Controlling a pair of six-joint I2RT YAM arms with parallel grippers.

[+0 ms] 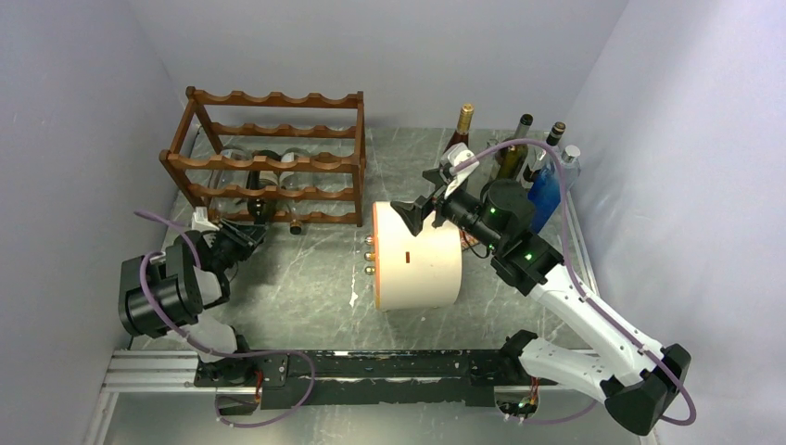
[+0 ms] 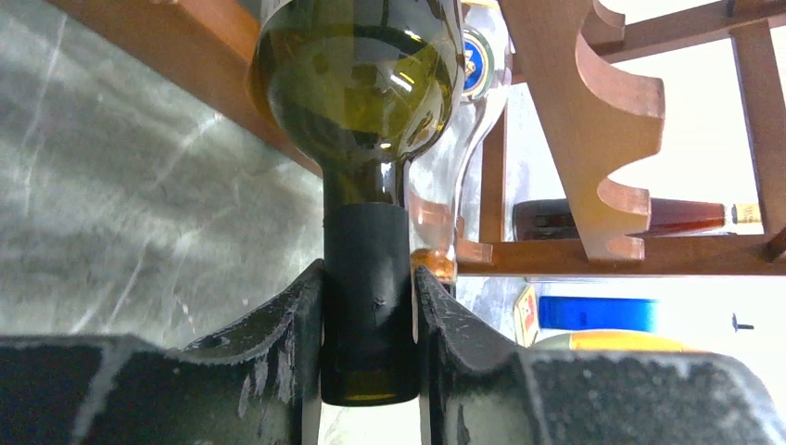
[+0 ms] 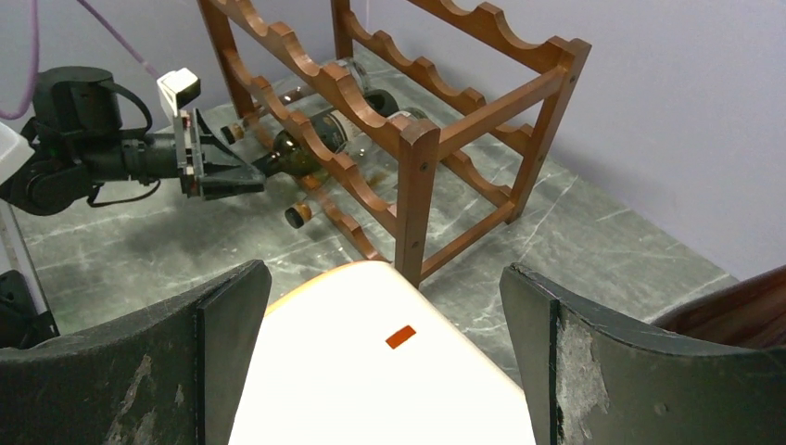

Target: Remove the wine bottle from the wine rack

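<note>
We note a grey marbled table [image 1: 306, 278] carrying the wine rack [image 1: 278, 162], a cream cylinder [image 1: 422, 269] and upright bottles [image 1: 544, 197] at its far right.

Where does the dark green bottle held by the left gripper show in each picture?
Top external: dark green bottle left of centre, inside the wine rack.
Left wrist: bottle at centre, neck clamped by the left gripper.
Right wrist: bottle upper left, behind a scalloped rail.
Shared landmark: the wine rack.

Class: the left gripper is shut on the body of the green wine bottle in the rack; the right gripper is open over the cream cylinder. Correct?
No. The left wrist view shows the left gripper shut on the neck of the green wine bottle in the wine rack, not its body. The right gripper is open over the cream cylinder.
</note>
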